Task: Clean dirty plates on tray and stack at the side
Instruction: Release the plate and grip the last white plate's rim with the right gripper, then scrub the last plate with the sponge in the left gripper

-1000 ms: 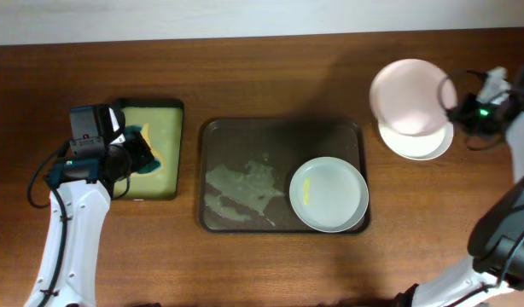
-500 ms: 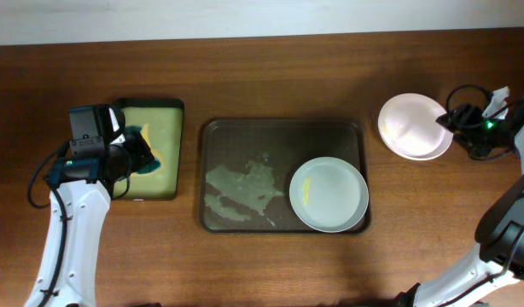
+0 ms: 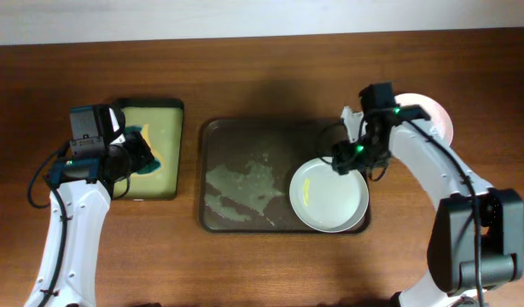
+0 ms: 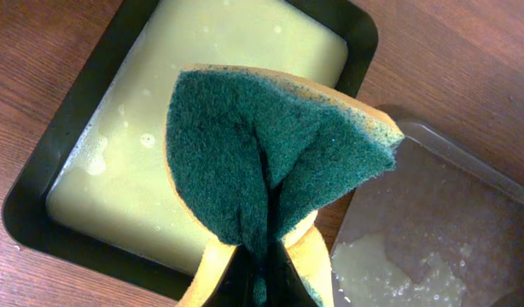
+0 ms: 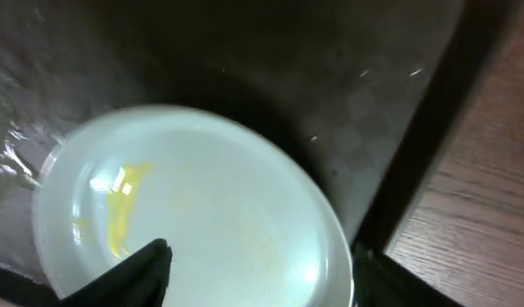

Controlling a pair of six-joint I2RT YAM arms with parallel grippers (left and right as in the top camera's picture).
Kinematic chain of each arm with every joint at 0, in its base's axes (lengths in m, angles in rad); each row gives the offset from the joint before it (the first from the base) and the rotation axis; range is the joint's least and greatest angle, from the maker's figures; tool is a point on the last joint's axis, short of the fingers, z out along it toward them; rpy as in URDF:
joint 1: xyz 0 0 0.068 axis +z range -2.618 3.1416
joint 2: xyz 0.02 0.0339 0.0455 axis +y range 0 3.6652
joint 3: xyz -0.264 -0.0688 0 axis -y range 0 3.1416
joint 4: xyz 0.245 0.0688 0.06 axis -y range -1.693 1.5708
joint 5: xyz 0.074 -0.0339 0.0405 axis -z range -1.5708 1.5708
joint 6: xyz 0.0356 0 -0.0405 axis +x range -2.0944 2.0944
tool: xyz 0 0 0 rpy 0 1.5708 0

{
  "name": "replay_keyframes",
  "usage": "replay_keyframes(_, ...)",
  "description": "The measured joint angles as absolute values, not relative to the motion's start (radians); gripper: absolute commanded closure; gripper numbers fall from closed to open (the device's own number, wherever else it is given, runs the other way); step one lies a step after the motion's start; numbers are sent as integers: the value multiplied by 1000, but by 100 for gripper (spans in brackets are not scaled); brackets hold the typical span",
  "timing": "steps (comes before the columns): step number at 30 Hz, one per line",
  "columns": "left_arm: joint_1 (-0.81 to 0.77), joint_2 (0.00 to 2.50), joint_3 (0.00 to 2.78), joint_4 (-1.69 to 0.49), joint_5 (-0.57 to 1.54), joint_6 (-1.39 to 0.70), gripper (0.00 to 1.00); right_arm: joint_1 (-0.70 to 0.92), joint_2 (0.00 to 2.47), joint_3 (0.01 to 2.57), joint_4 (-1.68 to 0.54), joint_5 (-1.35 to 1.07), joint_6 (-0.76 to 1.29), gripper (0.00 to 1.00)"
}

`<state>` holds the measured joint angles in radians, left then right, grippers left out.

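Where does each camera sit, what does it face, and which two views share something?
Overhead: above the table, looking straight down; left arm and right arm show.
Left wrist: over the soap tray, facing down; its end effector pinches a sponge.
Right wrist: low over the plate; fingertips show.
Shared: both wrist views catch the brown tray.

Plate (image 3: 328, 194): white, glossy, yellow smear at left.
Tray (image 3: 245, 141): dark brown, pale foamy patches.
Sponge (image 4: 270, 162): dark green face, yellow body.
Small tray (image 4: 23, 209): black rim, yellow-green fill.
Counter (image 3: 245, 77): reddish-brown wood grain.
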<state>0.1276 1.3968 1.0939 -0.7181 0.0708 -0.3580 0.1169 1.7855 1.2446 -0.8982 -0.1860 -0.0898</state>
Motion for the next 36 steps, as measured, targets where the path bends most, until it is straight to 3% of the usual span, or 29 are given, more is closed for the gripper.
replay_keyframes(5,128,1397,1094,-719,71,-358,100,124,1789,1183,-836,-138,-101,30)
replay_keyframes(12,128,1397,1094,-719,71,-358,100,124,1824,1112,-828,-160,-104,39)
replay_keyframes(13,128,1397,1094,-719,71,-358,100,124,1825,1104,-828,-181,-103,39)
replay_keyframes(16,128,1397,1094,-718,71,-358,99,136,1825,1101,-813,-275,-76,23)
replay_keyframes(21,128,1397,1094,-719,71,-358,99,149,1826,1117,-943,-263,131,25)
replay_keyframes(24,128,1397,1094,-719,71,-358,99,150,1826,1109,-978,-186,209,40)
replay_keyframes(27,128,1397,1094,-718,71,-358,99,150,1826,1078,-934,-152,261,47)
replay_keyframes(30,128,1397,1094,-718,71,-358,99,150,1825,1071,-910,-138,281,71)
replay_keyframes(32,128,1397,1094,-718,71,-358,100,150,1825,1070,-901,-136,287,93)
replay_keyframes(36,128,1397,1094,-715,115,-358,100,150,1822,1069,-792,-241,285,96)
